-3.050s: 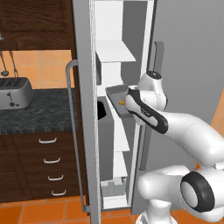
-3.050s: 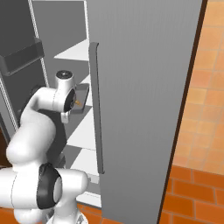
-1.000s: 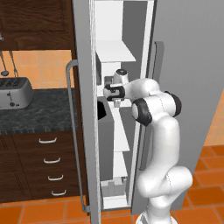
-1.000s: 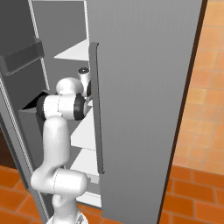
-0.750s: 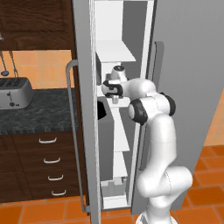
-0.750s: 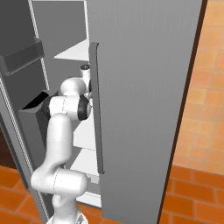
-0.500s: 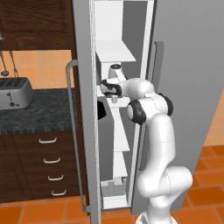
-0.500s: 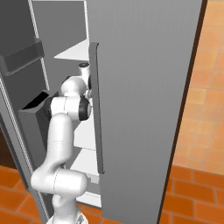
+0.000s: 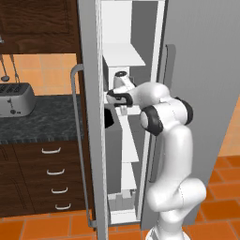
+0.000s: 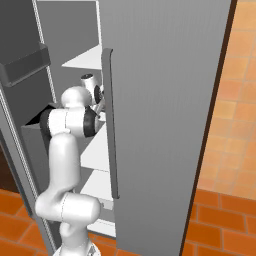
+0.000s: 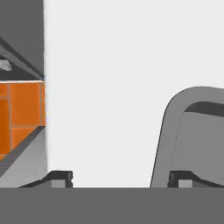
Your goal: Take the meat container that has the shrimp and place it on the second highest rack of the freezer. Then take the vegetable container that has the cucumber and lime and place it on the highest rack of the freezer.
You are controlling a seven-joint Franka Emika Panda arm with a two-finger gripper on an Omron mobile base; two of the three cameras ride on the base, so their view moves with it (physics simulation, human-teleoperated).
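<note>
left base view: tall grey freezer (image 9: 89, 117) with narrow compartment of white shelves (image 9: 123, 55) standing open, long grey bar handle (image 9: 78, 140) on its door. white arm reaching into the compartment at the level of the second shelf from the top, end effector (image 9: 117, 97) just above that shelf, close to the door's inner edge. opening of its tips not readable here, too small and partly hidden. dark speckled desk (image 9: 33, 119) to the left carrying a silver toaster (image 9: 16, 99), dark wooden drawers (image 9: 44, 176) with white handles below.

right base view: same freezer seen from the other side, big grey door panel (image 10: 165, 110) with its bar handle (image 10: 111, 125) in front. end effector (image 10: 98, 97) tucked behind that handle, over a white shelf; state not readable here either.

hand view: two small dark fingertips (image 11: 60, 177) at the bottom edge standing well apart, wide open, nothing between them. rounded grey container rim (image 11: 183, 131) just above the right tip, apart from the left one, resting on the flat white shelf surface (image 11: 109, 87). contents of the container not visible. orange tiled floor (image 11: 19, 113) at the left.
</note>
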